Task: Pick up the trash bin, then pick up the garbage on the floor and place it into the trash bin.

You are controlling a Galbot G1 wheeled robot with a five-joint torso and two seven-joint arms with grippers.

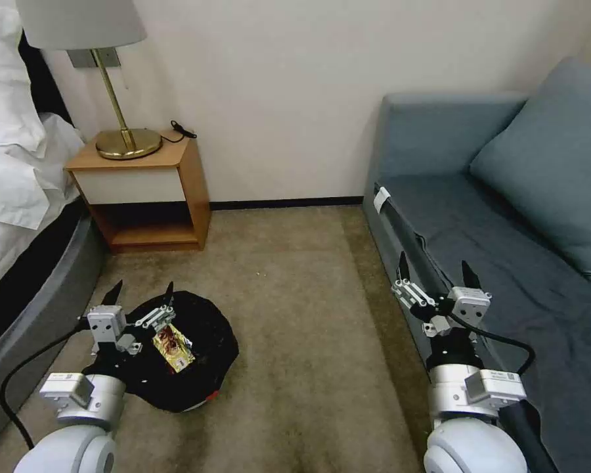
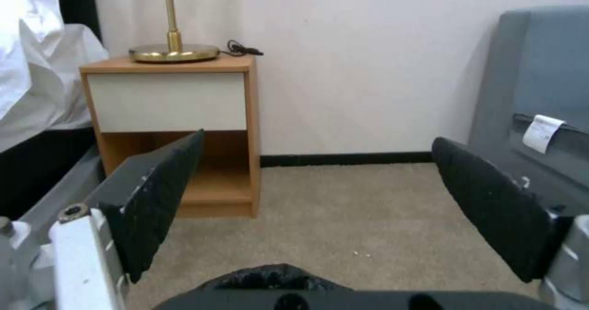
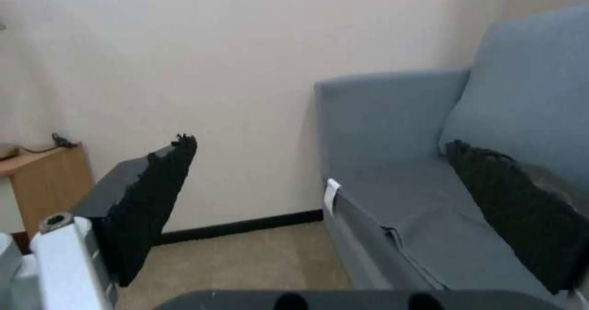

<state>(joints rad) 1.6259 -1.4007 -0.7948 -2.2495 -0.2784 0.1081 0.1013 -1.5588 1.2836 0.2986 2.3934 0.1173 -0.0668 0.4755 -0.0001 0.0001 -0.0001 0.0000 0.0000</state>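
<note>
Trash bin (image 1: 197,368) partly behind left gripper (image 1: 141,295)

Both arms extended forward, jaws spread.
The left gripper (image 1: 141,292) hangs low at left; the right gripper (image 1: 435,271) sits level at right, both empty.

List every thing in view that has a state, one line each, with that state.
trash bin: on the carpet, black liner over its rim, not held.
snack wrapper: lying inside the bin.
left pincer: open, above the bin's near side, holding nothing.
right pincer: open, empty, raised by the sofa's front edge.
lamp: upright on the nightstand; lit or not, cannot tell.
nightstand: drawer closed, lower shelf bare.
</note>
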